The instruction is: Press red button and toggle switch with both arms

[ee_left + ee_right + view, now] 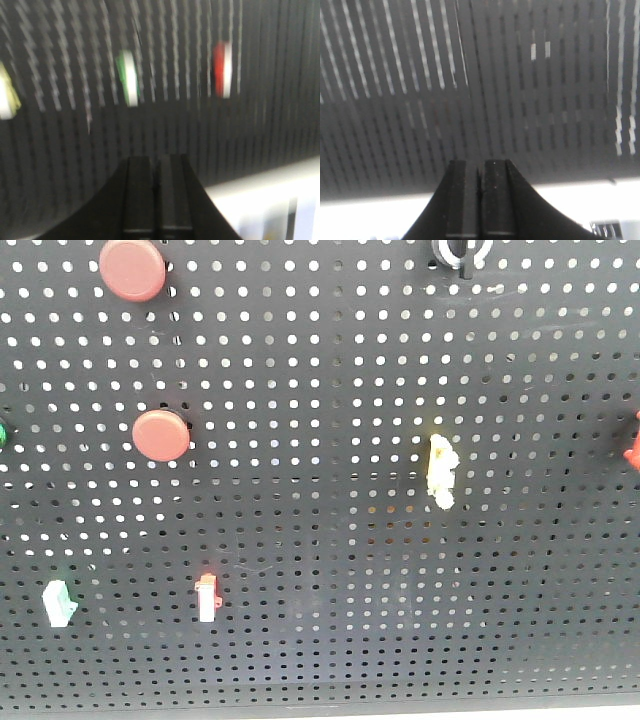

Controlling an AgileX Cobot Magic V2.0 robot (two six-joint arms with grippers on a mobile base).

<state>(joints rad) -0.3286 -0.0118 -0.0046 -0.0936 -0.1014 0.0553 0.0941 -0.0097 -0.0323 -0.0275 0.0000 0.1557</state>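
Upper left, the round matte-red plastic button [132, 268] looks rigid, likely spring-loaded; press its dome centre. The left gripper [155, 161] and right gripper [480, 164] are closed, empty.

Left gripper [155, 192] and right gripper [480, 197] both have jaws pressed together, empty

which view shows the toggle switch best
The front view: the toggle switch sits at the frame's top edge, partly cropped. Neither wrist view shows it; both are blurred and catch only other parts of the board.
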